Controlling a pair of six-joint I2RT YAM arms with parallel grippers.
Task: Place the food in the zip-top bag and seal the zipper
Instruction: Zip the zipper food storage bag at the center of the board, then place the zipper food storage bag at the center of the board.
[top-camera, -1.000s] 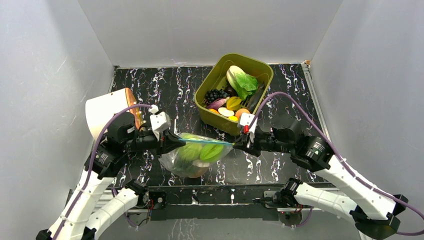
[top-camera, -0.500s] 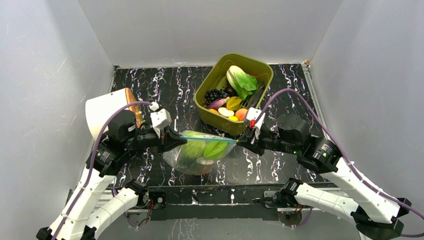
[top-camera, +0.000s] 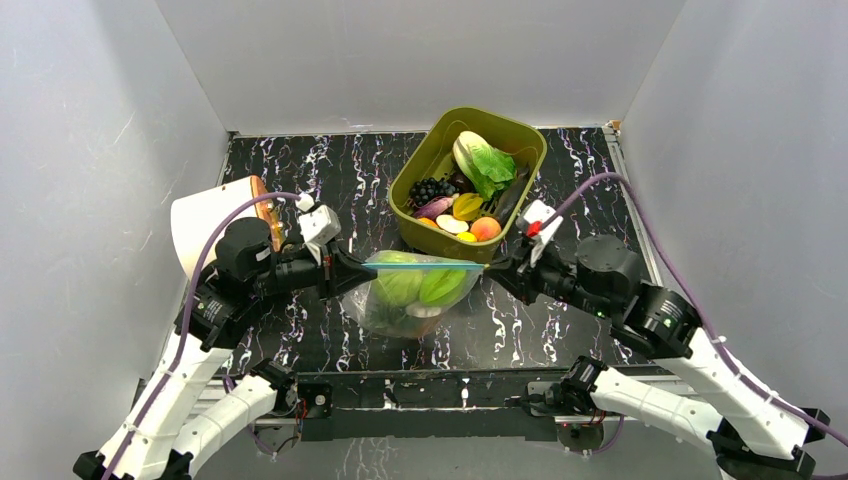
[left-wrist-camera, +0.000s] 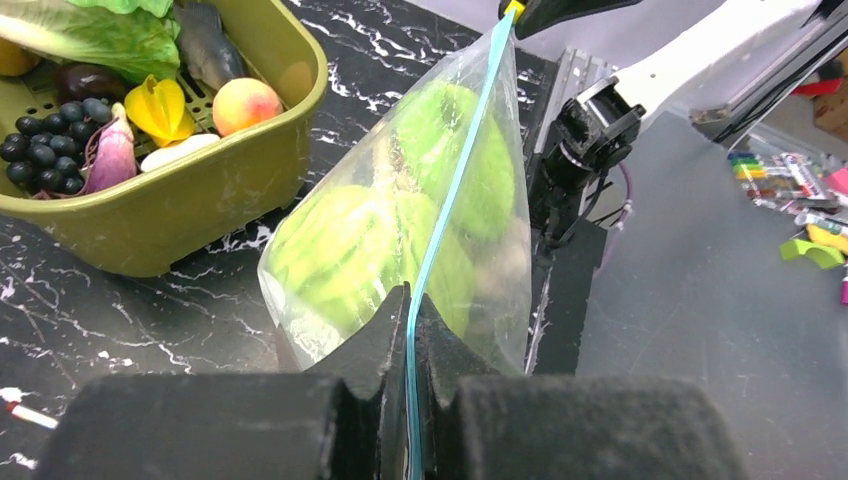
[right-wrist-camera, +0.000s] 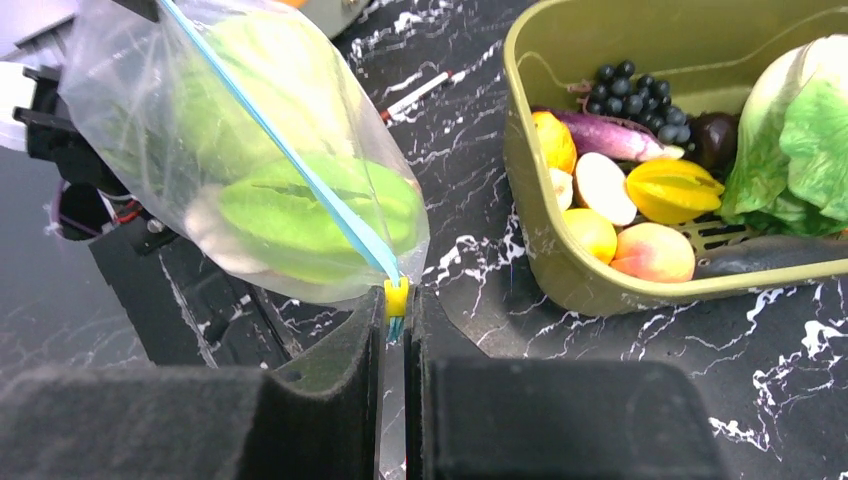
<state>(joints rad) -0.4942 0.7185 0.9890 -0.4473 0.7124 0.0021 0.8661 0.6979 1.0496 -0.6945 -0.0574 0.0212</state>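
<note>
The clear zip-top bag (top-camera: 415, 300) hangs above the table between both arms, with green leafy food (top-camera: 400, 290) inside. Its light-blue zipper (top-camera: 425, 266) is stretched taut and level. My left gripper (top-camera: 358, 270) is shut on the zipper's left end, and the strip (left-wrist-camera: 455, 170) runs from between my fingertips (left-wrist-camera: 410, 300). My right gripper (top-camera: 492, 268) is shut on the right end, where a yellow slider (right-wrist-camera: 396, 296) sits between the tips of this gripper (right-wrist-camera: 396, 308). Seen from the right wrist, the bag (right-wrist-camera: 200, 150) bulges with pale-green food (right-wrist-camera: 300, 215).
An olive-green tub (top-camera: 415, 175) stands just behind the bag, holding grapes, lettuce, a peach and other toy food (right-wrist-camera: 640, 190). A white cylinder (top-camera: 205, 225) lies at the left by my left arm. Grey walls close in three sides.
Both grippers have carried the bag away from the near edge and a little right. The right gripper has moved farther right, and the zipper now lies straighter and level.
</note>
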